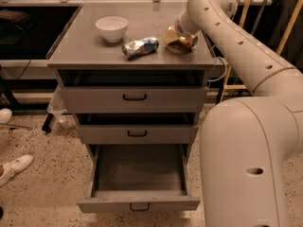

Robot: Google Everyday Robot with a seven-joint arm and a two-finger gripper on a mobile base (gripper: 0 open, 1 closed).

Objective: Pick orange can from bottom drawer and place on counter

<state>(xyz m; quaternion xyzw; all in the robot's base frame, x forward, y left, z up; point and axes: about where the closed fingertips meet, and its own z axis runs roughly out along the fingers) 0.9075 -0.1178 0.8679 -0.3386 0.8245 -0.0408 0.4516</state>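
My gripper (182,32) is at the orange can (179,41) on the counter (85,48), right side; whether it clamps the can, I cannot tell.

No text, brand, number or sign can be read anywhere in the view. The silver-and-blue can (140,47), lying on the counter (90,51) toward 12 o'clock, carries blue and silver print, but no letters on it can be made out. The orange can (181,38), at 2 o'clock from it on the counter, shows only golden glints. The gripper (182,32) sits at that orange can, at about 1 o'clock in the view, with no legible marking on it.
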